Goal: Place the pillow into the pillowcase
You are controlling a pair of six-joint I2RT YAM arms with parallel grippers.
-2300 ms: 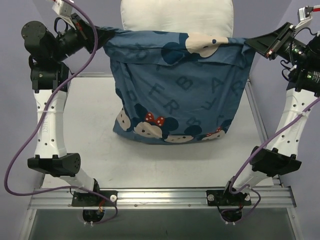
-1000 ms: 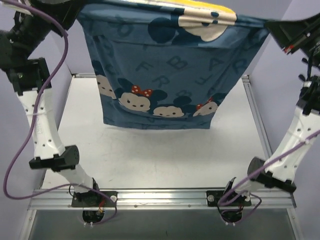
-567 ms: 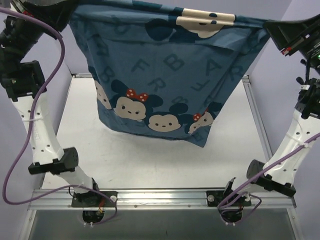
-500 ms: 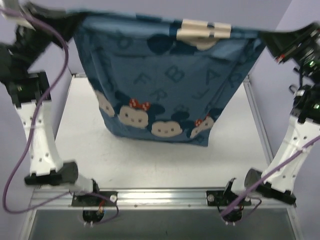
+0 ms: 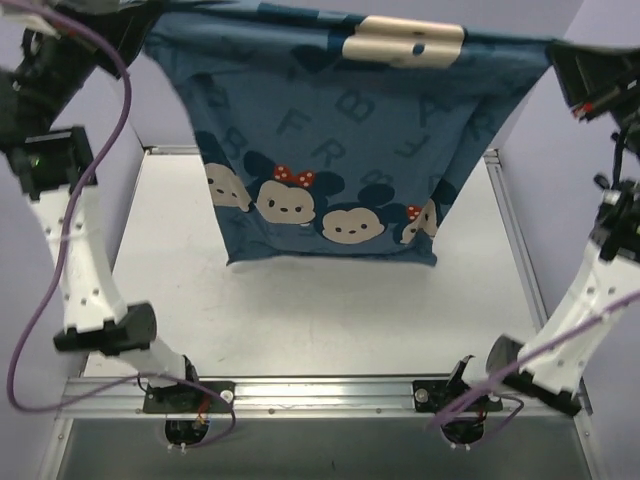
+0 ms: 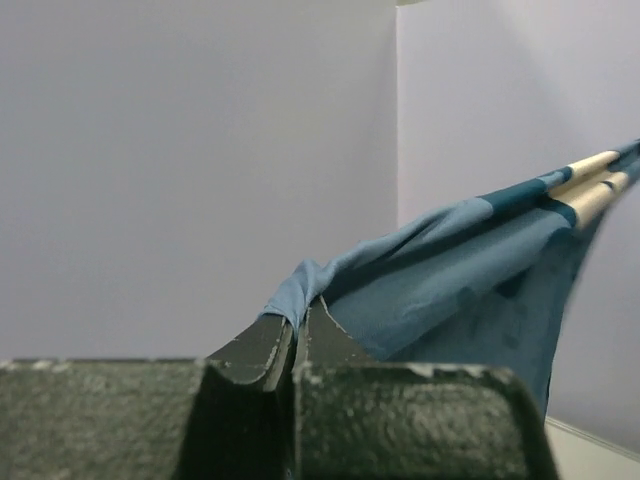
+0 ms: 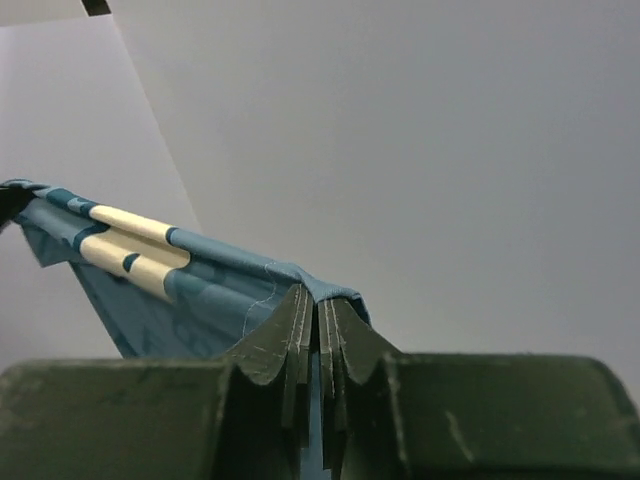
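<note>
Pillowcase [image 5: 340,150] hangs stretched between the two arms, high over the counter [image 5: 300,320], its top edge pulled taut across the far side. It is blue cloth with dark letters. A row of mouse faces [image 5: 300,200] with red bows runs low on the front panel, and a cream patch [image 5: 403,40] sits on the top edge, right of centre.

Left end effector [image 6: 298,318] has its fingers pressed together and pinches the sack's top left corner. The wrist view shows a fold of cloth squeezed out at the tips. Right end effector [image 7: 320,300] has its fingers slightly apart, closed on the top right corner, with cloth draped over the tips. From each grip the top hem runs off toward the other.

The lower hem droops over the middle of the counter with a shadow just under it. It looks lifted clear, but contact can't be confirmed from above. The sack's right side slants inward toward the bottom.

Pillow is not visible in any view, so I cannot tell if it is inside.

Purple cables [image 5: 50,330] loop along both arms, and the arm bases sit on a metal rail [image 5: 320,395] at the near edge.
</note>
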